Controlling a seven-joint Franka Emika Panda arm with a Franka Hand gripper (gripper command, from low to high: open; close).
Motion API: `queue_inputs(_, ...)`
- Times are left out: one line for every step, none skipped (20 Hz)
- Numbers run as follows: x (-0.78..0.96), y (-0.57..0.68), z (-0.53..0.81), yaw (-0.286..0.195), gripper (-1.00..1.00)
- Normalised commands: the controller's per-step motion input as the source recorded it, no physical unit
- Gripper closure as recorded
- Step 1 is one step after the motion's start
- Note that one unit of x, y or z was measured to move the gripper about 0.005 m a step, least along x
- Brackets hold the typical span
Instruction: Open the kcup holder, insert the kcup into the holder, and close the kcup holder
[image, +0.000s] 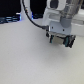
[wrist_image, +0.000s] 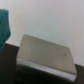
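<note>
In the wrist view part of my own gripper fills the lower middle. It shows as a boxy unit with a dull grey-brown sloped top and a dark front, seen close and blurred. No tray of slots shows. In the exterior view my white gripper (image: 60, 40) hangs at the upper right over the white table (image: 25, 60). Its jaws stand apart, with a small pale grey-brown block between them. No part of the holder shows there. The kcup is not in view.
My gripper's teal fingertip (wrist_image: 4, 25) sits at the left edge of the wrist view. In the exterior view a black cable (image: 30, 15) loops down from the arm, and dark clutter (image: 9, 20) lines the far edge of the table.
</note>
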Motion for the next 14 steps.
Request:
queue_inputs(-0.33, 0.23, -0.04, 0.185, -1.00)
queue_inputs(-0.40, 0.25, -0.01, 0.177, -1.00)
queue_inputs(-0.45, 0.28, 0.00, 0.171, -1.00)
queue_inputs(-0.47, 0.32, 0.01, 0.160, -1.00)
queue_inputs(-0.36, 0.40, 0.01, 0.157, -1.00)
queue_inputs(-0.32, 0.42, 0.01, 0.147, -1.00)
queue_inputs(-0.41, 0.45, 0.01, 0.125, -1.00)
queue_inputs(-0.44, 0.46, 0.01, 0.117, -1.00)
queue_inputs(-0.46, 0.45, 0.01, 0.113, -1.00)
queue_inputs(-0.49, 0.45, 0.01, 0.110, -1.00)
queue_inputs(-0.52, 0.46, 0.01, 0.108, -1.00)
queue_inputs(-0.54, 0.46, 0.00, 0.111, -1.00)
queue_inputs(-0.55, 0.46, 0.01, 0.111, -1.00)
queue_inputs(-0.57, 0.48, 0.01, 0.106, -1.00)
